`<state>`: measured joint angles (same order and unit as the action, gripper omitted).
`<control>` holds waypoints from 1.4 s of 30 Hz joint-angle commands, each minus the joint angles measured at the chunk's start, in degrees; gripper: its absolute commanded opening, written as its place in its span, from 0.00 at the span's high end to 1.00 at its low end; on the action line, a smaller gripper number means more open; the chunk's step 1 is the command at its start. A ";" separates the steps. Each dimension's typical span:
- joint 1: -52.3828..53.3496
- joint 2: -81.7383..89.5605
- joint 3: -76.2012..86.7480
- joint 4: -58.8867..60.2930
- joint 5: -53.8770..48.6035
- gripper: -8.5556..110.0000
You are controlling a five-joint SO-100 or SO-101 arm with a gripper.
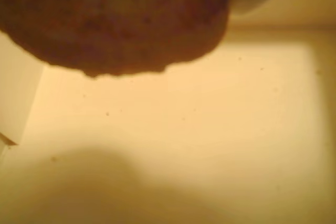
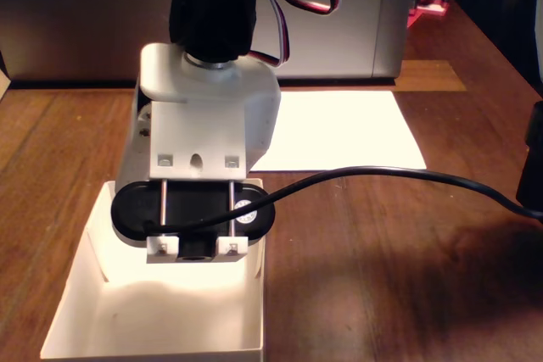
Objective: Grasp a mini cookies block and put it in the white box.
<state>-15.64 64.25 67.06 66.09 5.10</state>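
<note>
On the brown wooden surface [image 2: 382, 252] the jaws pinch the mini cookies block [image 1: 113, 22] above the white box [image 2: 85, 294] floor, so I would lower slightly before spreading them.

White arm [image 2: 208, 116] w/ black upper joint — red/white wires, black cable [image 2: 407, 177]

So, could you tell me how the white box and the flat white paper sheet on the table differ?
In the fixed view, the white box has low upright walls and an open top, while the paper sheet lies flat with no walls. The box sits nearest the camera, directly under the arm's wrist; the sheet lies farther back, clear of the arm. The box's far edge is hidden by the wrist camera mount; the sheet is only partly covered on its left. Both are white and rest on the wooden table.
</note>
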 commanded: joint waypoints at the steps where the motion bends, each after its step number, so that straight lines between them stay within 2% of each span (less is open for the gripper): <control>1: -0.26 5.80 -6.59 -0.88 -0.97 0.75; 5: -0.18 5.80 -6.50 -0.70 -1.05 0.70; 8: -0.18 5.89 -6.50 -0.44 -1.14 0.63; 20: 0.09 6.06 -6.50 -0.26 -1.41 0.61; 22: 0.26 6.06 -6.50 -0.18 -1.41 0.64; 25: 0.79 6.59 -6.50 0.53 -1.14 0.83; 26: 0.97 6.86 -6.50 0.79 -1.14 0.87; 29: 1.67 7.47 -6.50 0.97 -1.67 0.92; 42: 5.71 12.39 -6.59 2.64 -5.01 0.93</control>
<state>-10.90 64.51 67.06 68.38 1.05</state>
